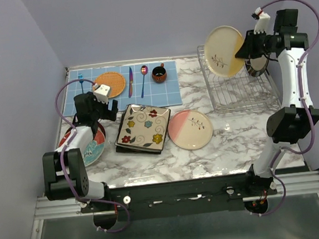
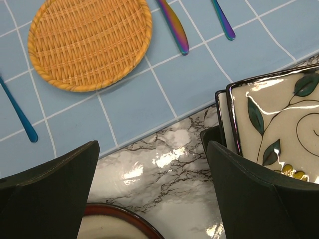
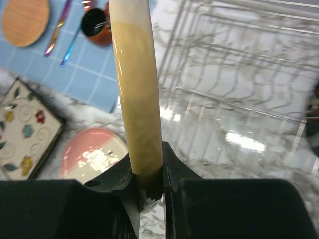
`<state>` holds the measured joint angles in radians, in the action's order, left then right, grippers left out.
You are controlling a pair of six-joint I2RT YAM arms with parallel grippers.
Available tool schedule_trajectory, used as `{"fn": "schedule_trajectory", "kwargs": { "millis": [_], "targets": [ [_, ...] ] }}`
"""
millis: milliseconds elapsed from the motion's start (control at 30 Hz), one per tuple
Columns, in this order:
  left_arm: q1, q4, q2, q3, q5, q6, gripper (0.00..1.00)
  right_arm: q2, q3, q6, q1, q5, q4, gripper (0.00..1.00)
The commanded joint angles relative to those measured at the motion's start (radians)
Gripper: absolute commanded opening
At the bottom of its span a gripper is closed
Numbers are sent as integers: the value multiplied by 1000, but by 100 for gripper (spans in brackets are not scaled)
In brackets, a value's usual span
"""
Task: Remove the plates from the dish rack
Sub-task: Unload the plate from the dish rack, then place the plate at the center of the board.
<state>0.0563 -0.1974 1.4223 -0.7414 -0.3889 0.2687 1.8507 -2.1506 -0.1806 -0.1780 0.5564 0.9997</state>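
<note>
The right pincer [image 1: 246, 45] was clamped on the rim of the cream plate [image 1: 223, 51], jaws narrow, one finger against each face. The plate was held raised on edge, clear of the dish rack [image 1: 241, 93], over the rack's left end.

The left pincer [image 2: 152, 149] was spread wide, holding nothing and touching nothing. It hung over bare worktop [image 1: 234, 141] between the red-rimmed plate [image 2: 117, 221] and the square flowered plate [image 1: 143, 126].

The pink-and-cream plate [image 1: 190, 129] lay flat on the worktop just right of the square one, apart from the rack.
</note>
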Motion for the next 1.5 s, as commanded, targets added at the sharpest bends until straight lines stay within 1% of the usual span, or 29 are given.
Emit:
{"fn": "schedule_trajectory", "kwargs": {
  "millis": [0,100,200,333,500,733,767,900,1067,1200,1333,1467],
  "targets": [
    [-7,-50,-54,23,48,-28,99,-22,47,10,8,367,16,1],
    [-6,-53,-63,13,50,-54,99,-39,119,-77,31,382,40,1],
    [2,-59,-69,-2,55,-88,99,-77,225,-109,55,396,27,1],
    [16,-48,-75,-21,48,-123,99,-116,297,-186,86,419,46,1],
    [17,-16,-97,-23,42,-105,99,-146,336,-293,109,431,149,1],
    [17,-2,-111,-7,45,-76,99,-221,511,-399,110,448,218,1],
    [17,0,-112,-6,45,-71,99,-231,564,-410,110,447,223,1],
    [16,4,-114,-6,44,-60,99,-291,694,-460,110,430,244,1],
    [17,10,-102,-16,32,-62,99,-341,807,-511,110,436,266,1],
    [17,16,-108,-21,-7,-59,98,-354,874,-546,110,448,277,1],
    [17,82,-123,-44,-146,-19,98,-367,942,-542,110,451,240,1],
    [17,124,-131,-67,-168,-5,98,-332,995,-557,110,488,226,1]
  ]
}}
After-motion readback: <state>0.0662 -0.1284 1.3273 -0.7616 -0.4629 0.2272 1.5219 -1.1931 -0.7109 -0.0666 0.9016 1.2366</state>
